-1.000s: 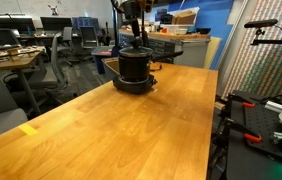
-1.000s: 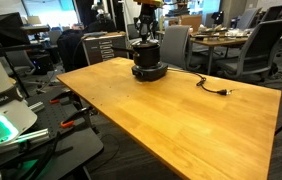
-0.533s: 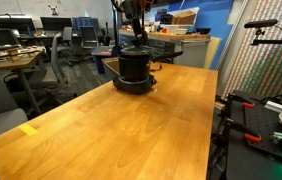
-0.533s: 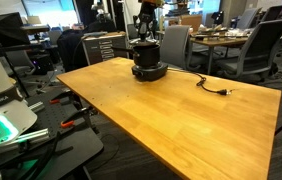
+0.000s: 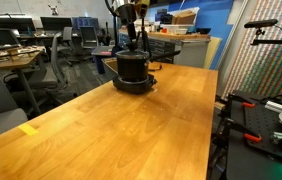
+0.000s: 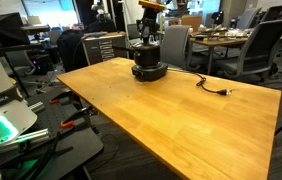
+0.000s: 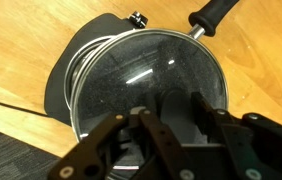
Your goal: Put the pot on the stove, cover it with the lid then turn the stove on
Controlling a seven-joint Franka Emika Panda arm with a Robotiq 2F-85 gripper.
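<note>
The black pot (image 5: 133,68) (image 6: 147,55) stands on the low black stove (image 5: 133,87) (image 6: 148,73) at the far end of the wooden table. In the wrist view the glass lid (image 7: 151,70) covers the pot's mouth, and the pot's long handle (image 7: 209,15) points to the upper right. My gripper (image 7: 181,120) (image 5: 131,42) (image 6: 147,35) hangs straight over the pot, shut on the lid's central knob. I cannot tell whether the lid rests on the rim or hovers just above it. The stove's body (image 7: 61,85) shows to the left under the pot.
The stove's small control knob (image 7: 138,17) sits at its edge. Its power cable and plug (image 6: 216,90) lie on the table (image 5: 131,130) beside it. Office chairs and desks stand behind the table, and equipment racks stand close to its sides.
The arm's wrist has shifted slightly above the pot. The grip on the lid's knob and the pot's place on the stove look the same.
</note>
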